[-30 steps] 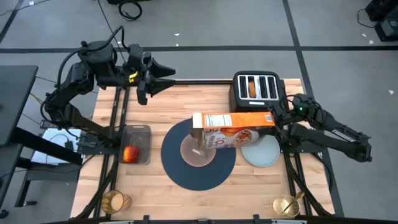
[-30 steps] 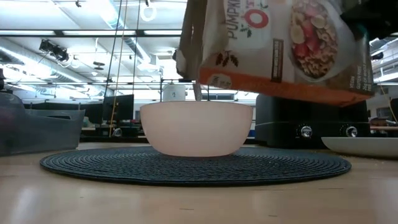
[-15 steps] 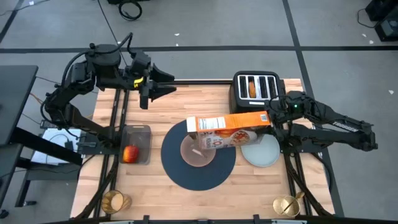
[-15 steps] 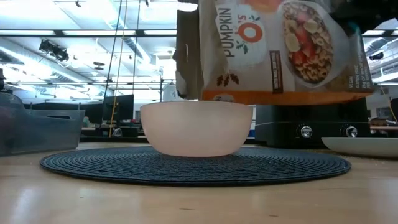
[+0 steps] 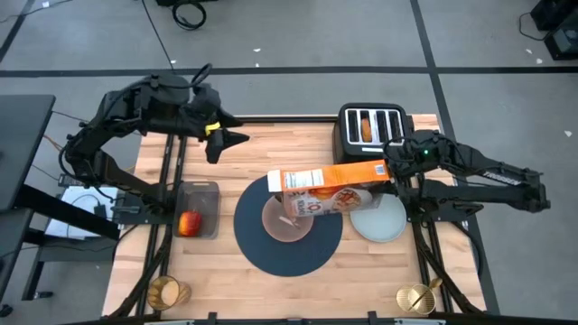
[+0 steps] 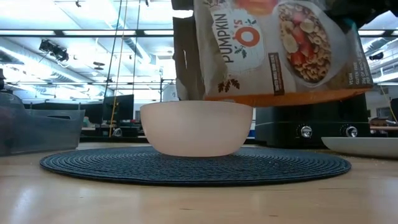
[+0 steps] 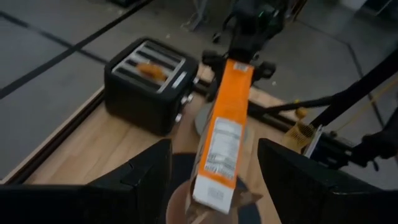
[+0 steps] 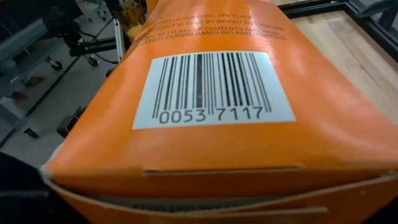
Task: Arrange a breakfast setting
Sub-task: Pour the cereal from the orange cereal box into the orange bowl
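Cardboard cereal box [image 5: 330,185], orange w/ a barcode end, is clamped in the right gripper [image 5: 390,168] by its bottom end and held on its side over the pink bowl [image 5: 288,219], open flaps toward the bowl. Bowl sits mid navy placemat [image 5: 298,257] at the bench centre; blue-grey plate [image 5: 379,221] just right of the mat, black toaster [image 5: 374,132] at the back edge w/ a bagel [image 5: 364,129] in one slot, apple [image 5: 190,223] in a grey bin near the left edge. Left gripper [image 5: 228,137] hovers near the back-left corner, fingers apart, holding nothing. Box probably light, thin-walled, crushes if squeezed hard; contents shift as it tilts, so best gripped across the narrow faces near the closed end. Bowl looks light, prob slides easily; plate and cup likely fragile.
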You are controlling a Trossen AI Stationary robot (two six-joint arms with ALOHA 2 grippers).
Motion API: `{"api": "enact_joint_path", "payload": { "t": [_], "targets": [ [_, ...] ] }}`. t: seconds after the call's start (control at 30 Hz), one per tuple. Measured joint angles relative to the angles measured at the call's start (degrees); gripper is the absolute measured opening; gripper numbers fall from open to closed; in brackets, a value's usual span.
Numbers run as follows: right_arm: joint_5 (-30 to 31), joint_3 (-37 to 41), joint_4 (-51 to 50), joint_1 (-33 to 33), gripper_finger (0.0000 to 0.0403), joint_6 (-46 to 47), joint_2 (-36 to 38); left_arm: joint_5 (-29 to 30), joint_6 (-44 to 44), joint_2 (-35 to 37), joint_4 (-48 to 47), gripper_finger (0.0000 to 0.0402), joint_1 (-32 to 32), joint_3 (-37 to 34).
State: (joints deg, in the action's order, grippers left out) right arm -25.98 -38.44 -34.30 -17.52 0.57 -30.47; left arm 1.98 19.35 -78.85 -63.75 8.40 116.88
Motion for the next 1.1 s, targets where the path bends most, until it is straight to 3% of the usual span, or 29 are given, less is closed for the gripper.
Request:
{"api": "enact_joint_path", "payload": {
  "t": [0.4,0.87,1.1],
  "targets": [
    [2.5,-0.2,0.44,3.12,0.029,2.25,-1.42,1.12,3.63,0.09,-11.91,0.0242,-1.32,-0.54],
    [3.9,-4.57,-0.7,4.13,0.029,1.33,-4.43,2.75,5.91,0.63,-12.51,0.0242,-4.7,-6.19],
    [5.46,-7.27,-5.58,4.11,0.029,-0.21,-4.53,5.93,7.02,1.66,-8.78,0.0242,-6.69,-12.65]
  ]
}}
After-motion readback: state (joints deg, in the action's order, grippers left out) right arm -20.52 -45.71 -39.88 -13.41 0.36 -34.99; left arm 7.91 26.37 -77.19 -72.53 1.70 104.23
